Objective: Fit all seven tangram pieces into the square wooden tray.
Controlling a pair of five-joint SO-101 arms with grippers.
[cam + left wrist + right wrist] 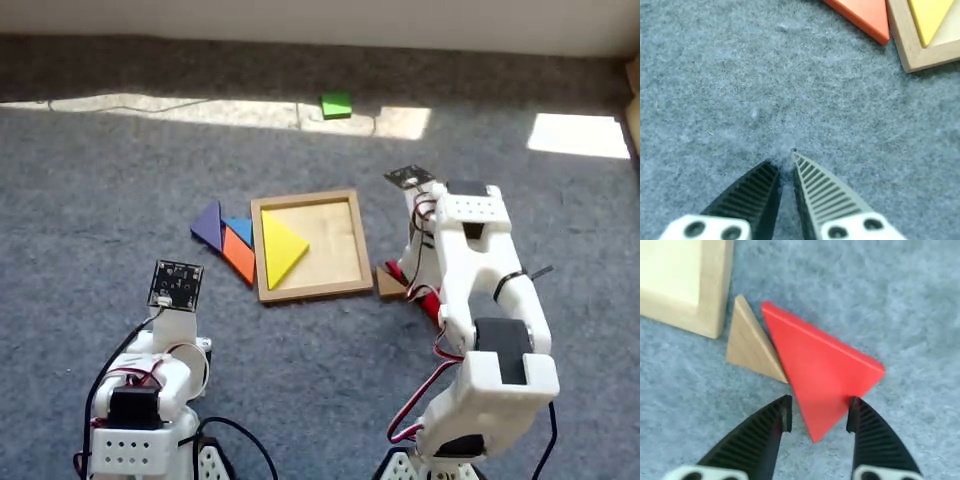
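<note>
Ops: Status, floor down to small parts?

Lab: Grey carpet (120,180) under everything. Right arm (480,290) is over the spot just right of the tray. Left arm (150,390) sits back at near left. Square wooden tray (305,196) lies flat mid-floor.

Ops: Pieces?

Lab: Yellow triangle (280,248) is inside the tray, against its left wall. Red triangle (820,365) is flat on the carpet off the tray's near right corner, touching a tan triangle (751,350) that lies between it and the tray. Orange piece (240,255), purple piece (209,227) and blue piece (238,228) are bunched just outside the left wall. Green block (337,104) is well apart, far side.

Ops: Grippers?

Lab: Right gripper (819,410) is spread, fingers (775,425) straddling one corner of the red triangle. Left gripper (784,162) is clenched on nothing, over bare carpet.
</note>
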